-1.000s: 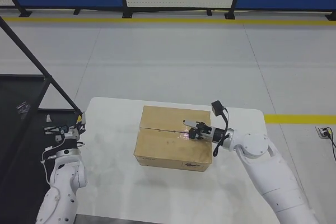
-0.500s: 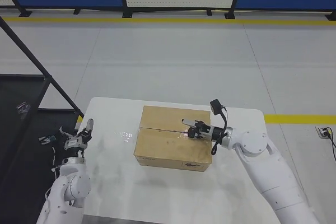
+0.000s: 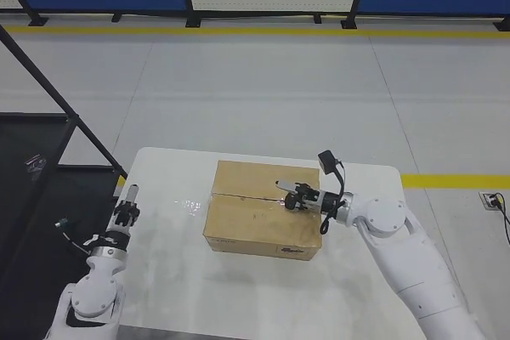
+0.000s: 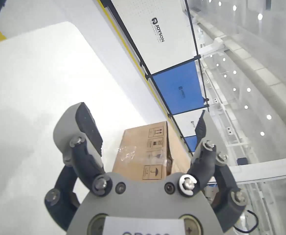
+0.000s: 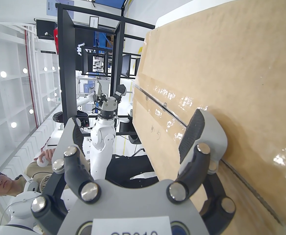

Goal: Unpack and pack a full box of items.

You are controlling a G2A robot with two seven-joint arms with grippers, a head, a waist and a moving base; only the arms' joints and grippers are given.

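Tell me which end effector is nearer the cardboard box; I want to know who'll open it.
Right. The right end effector is over the box's top, by the taped seam. The left end effector is above the table beside the box, apart from it.

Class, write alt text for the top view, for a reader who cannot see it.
A closed cardboard box sits on a white table, the right pincer over its taped top seam. The left pincer is at the table's left edge.

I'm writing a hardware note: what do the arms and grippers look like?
The left arm and right arm have white rounded shells, with black cables at the wrists. The left gripper and right gripper have grey base plates, silver screws, black linkages and black ribbed pads.
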